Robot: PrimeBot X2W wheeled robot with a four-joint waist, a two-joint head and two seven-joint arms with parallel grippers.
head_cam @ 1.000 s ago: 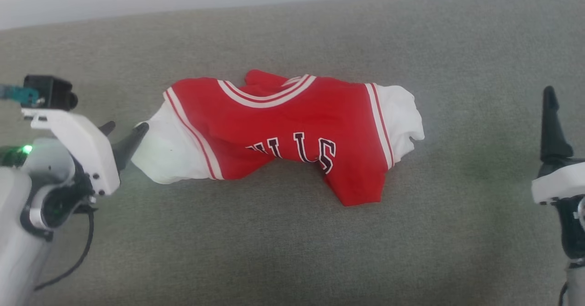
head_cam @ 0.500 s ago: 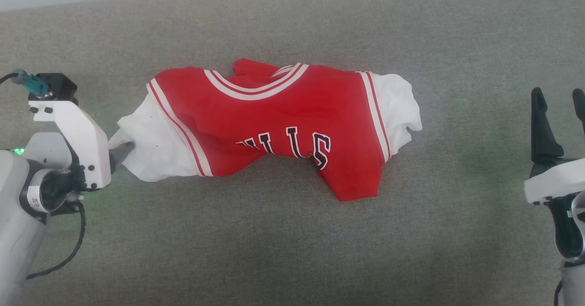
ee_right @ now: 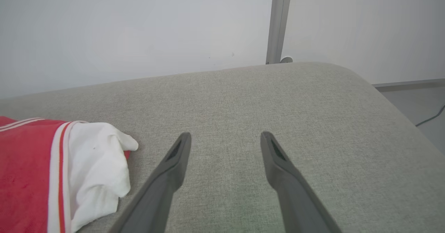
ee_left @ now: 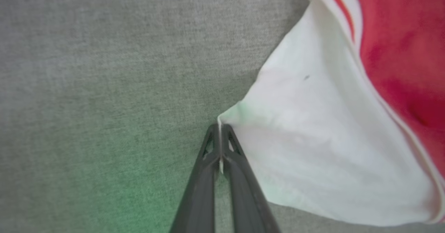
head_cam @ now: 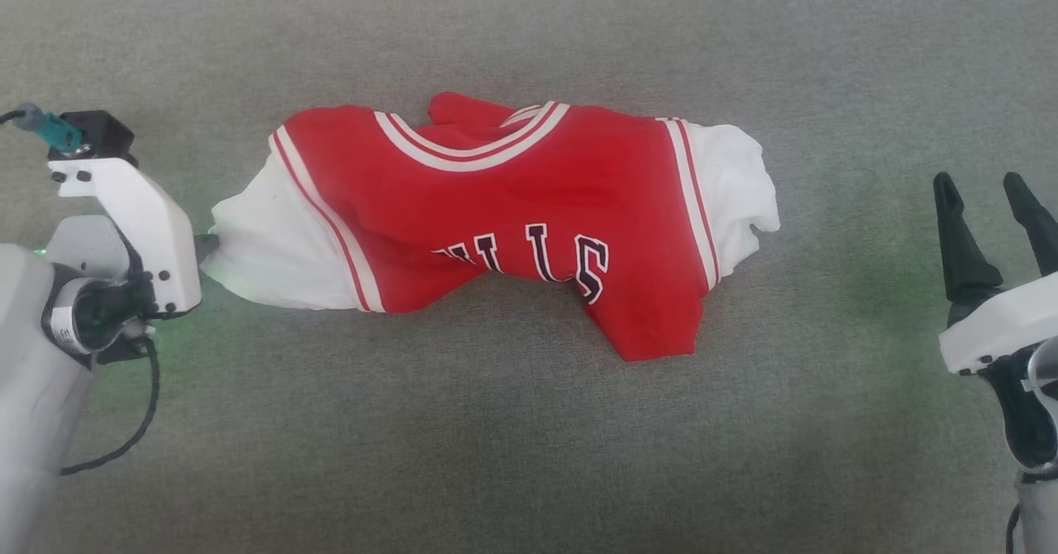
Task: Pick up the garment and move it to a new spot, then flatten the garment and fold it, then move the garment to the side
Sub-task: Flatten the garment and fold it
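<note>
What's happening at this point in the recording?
The robot's left hand is shut on the tip of one white sleeve of the red jersey. The jersey lies rumpled and partly bunched on the grey upholstered surface, not yet lifted. The right hand is open and hovers over the surface beside the other sleeve, without touching the cloth.
</note>
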